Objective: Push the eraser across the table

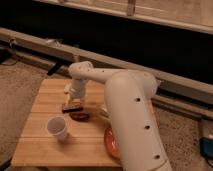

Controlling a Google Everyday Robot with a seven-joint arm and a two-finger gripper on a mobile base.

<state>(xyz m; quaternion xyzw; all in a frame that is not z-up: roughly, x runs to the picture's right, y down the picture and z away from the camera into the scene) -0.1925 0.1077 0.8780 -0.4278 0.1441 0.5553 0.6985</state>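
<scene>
Now hand (pixel 75 101) over eraser (pixel 71 107) — cup (pixel 58 128) upright nearby.

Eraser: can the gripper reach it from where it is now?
Probably yes. The gripper hangs right over the eraser, nothing between them; the white cup and dark lump sit nearer the camera.

No readable text or labels, none on hand (pixel 75 101) low over the eraser (pixel 71 108)

The hand (pixel 75 101), low over the eraser (pixel 71 108), hides its far edge.
</scene>
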